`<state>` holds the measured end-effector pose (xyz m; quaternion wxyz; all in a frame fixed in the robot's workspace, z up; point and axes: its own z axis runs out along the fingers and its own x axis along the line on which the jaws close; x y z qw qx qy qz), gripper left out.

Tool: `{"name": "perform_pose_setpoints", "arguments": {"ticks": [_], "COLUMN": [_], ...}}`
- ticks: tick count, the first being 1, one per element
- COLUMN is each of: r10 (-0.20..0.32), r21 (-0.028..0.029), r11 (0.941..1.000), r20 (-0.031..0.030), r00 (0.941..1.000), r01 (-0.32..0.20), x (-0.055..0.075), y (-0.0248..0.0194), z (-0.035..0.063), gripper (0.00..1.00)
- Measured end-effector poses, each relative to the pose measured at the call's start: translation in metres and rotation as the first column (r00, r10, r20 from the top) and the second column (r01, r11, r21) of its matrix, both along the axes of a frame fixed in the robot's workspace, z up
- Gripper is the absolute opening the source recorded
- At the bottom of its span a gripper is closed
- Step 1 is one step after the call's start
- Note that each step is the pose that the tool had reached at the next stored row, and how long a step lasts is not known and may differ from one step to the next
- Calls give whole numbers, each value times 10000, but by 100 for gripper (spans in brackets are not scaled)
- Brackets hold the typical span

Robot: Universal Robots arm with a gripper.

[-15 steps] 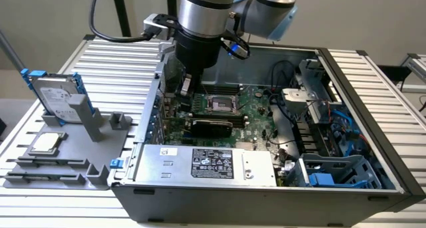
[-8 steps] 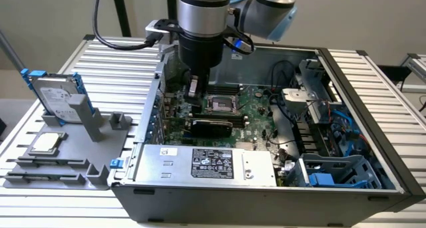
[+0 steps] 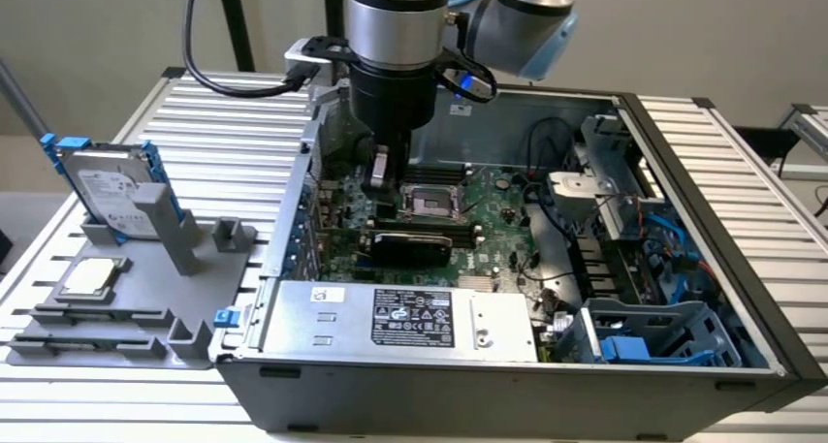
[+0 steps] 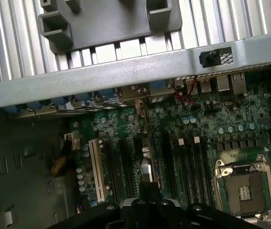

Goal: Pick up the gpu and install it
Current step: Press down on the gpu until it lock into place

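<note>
Your open PC case (image 3: 724,268) lies on its side so the motherboard (image 3: 498,215) faces up for top-down access. Arm is lowered inside, gripper (image 3: 378,172) just over the slots. Gpu (image 3: 407,241) sits edge-down in a slot near the CPU socket (image 4: 243,183), looks seated. Jaws pressed together, pinching nothing I can see. HDD (image 3: 111,191) parked upright in the fixture outside the case.

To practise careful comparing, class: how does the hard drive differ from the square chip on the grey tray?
The hard drive stands upright in a holder; the square chip lies flat. The hard drive is larger and oblong; the chip is smaller and square. The hard drive has a blue frame and a white label; the chip shows neither. Both are silver and sit on the grey tray, outside the computer case.
</note>
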<state>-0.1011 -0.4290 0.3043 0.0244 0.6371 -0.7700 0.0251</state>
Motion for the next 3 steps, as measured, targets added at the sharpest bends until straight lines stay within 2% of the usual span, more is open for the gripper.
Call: {"name": "perform_pose_setpoints", "arguments": {"ticks": [3], "r10": [-1], "r21": [0], "r11": [10000], "r20": [0], "r00": [10000], "r01": [1], "x": [0], "y": [0], "z": [0], "gripper": [11]}}
